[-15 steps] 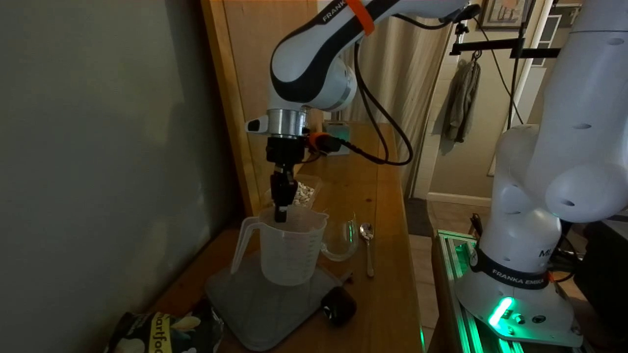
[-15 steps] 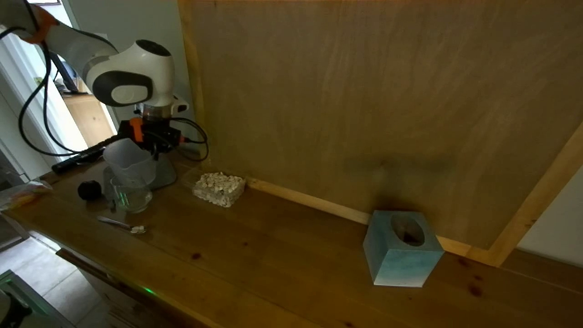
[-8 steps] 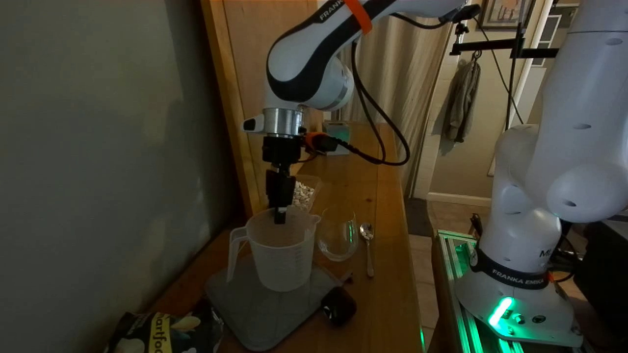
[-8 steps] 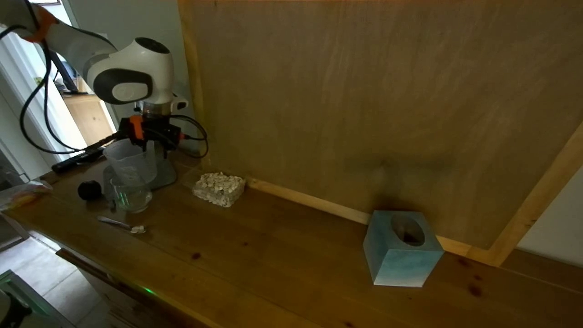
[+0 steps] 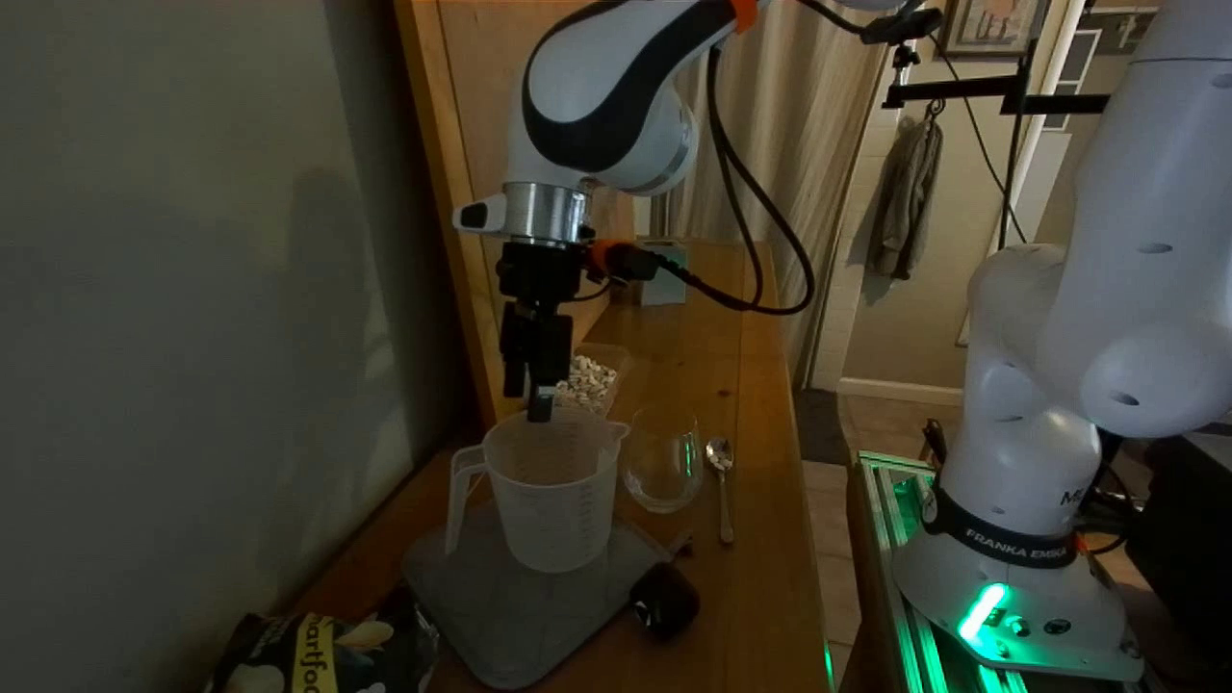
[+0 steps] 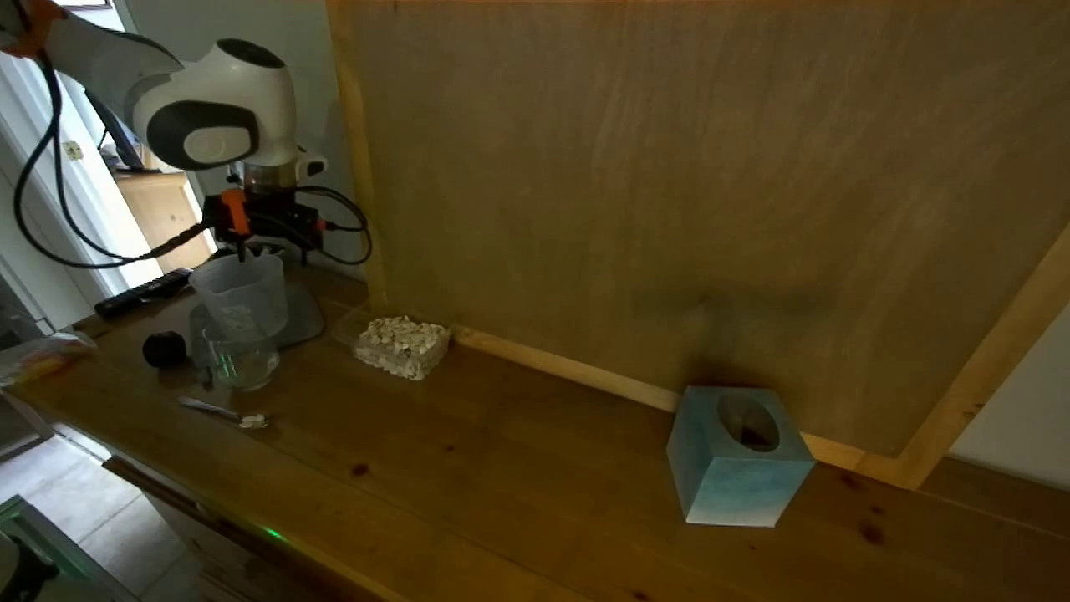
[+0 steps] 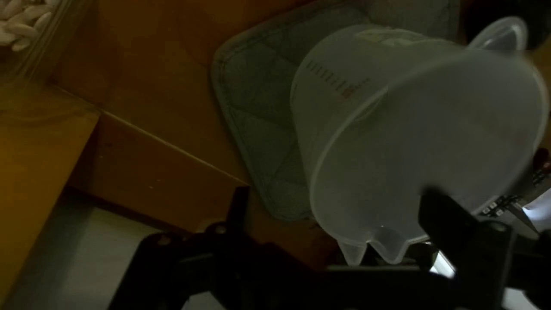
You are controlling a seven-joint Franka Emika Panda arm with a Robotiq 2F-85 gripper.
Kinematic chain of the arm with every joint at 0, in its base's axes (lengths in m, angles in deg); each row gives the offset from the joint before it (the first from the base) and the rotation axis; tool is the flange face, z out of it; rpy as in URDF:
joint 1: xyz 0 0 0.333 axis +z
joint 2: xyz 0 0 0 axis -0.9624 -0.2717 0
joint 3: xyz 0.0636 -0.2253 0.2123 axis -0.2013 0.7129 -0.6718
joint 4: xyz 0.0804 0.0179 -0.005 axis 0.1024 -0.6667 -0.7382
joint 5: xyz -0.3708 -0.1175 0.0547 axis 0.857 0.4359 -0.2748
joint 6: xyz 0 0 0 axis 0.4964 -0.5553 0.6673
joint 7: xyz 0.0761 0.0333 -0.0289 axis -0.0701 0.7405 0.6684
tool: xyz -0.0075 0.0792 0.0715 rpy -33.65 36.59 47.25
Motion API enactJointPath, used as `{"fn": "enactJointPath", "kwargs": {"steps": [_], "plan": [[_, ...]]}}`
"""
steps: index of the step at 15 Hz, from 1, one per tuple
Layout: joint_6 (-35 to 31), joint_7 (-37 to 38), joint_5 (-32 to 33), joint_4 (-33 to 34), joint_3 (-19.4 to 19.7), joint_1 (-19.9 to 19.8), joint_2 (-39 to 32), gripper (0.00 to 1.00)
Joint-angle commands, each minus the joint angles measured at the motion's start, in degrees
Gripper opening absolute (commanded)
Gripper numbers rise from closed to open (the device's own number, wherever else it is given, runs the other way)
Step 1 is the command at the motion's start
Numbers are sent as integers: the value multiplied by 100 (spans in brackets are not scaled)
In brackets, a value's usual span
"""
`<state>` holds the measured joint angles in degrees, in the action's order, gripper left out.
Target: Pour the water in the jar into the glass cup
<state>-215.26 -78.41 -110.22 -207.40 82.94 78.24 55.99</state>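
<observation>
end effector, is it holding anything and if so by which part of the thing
Nothing is held: in the wrist view the end effector is wide open, and the jar rests upright on the grey mat.

Home interior, curtain [image 5: 804,173], hanging garment [image 5: 906,199], framed picture [image 5: 991,25]

Whitish jar [image 5: 552,525]; grey quilted pad [image 7: 262,101]; black end effector [image 7: 335,192].

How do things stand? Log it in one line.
jar: upright on grey mat | gripper: open, by jar's rim, nothing held | glass cup: beside jar | pouring: none
</observation>
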Motion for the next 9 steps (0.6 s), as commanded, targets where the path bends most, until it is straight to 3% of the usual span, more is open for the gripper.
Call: {"fn": "enactJointPath", "kwargs": {"steps": [1,5,9], "plan": [[-25,335,380,-165,-8,89,460,100],[409,562,895,-183,-9,152,846,100],[657,469,737,-338,49,325,1272,100]]}}
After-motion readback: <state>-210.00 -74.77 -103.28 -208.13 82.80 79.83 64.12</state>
